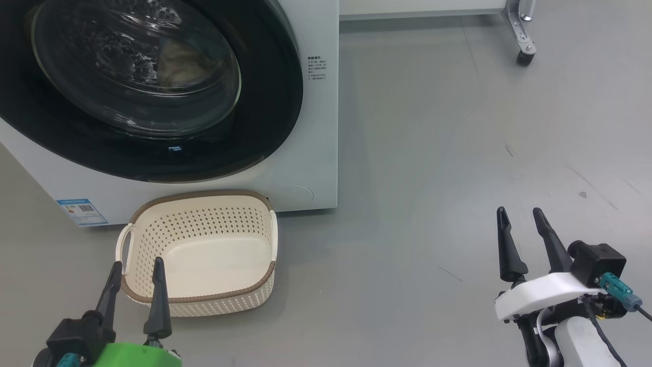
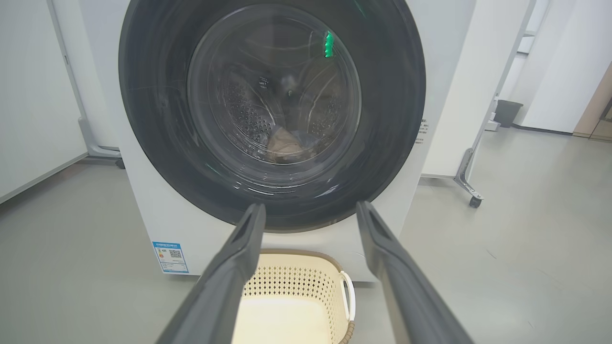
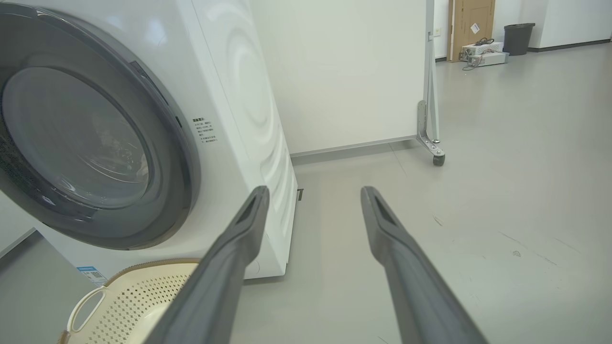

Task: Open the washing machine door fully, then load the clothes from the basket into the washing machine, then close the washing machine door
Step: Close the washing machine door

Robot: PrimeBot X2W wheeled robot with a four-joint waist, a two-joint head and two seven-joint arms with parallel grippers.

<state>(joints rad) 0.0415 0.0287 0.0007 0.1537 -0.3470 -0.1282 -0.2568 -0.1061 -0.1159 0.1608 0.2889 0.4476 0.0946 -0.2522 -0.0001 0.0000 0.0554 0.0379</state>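
Left gripper [image 1: 138, 261] and right gripper [image 1: 519, 209] gape, holding nothing; castered metal leg [image 1: 520, 30] stands well apart; glossy black-rimmed round glass door [image 1: 270, 102] shut, pale fabric bundle [image 1: 178, 69] behind it.

Bright even light, soft shadows, glare on door [image 1: 137, 76]

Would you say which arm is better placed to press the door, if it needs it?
Left, I think: the left pincer hovers by the basket below the door, facing it squarely; the right pincer hangs over floor beside the machine.
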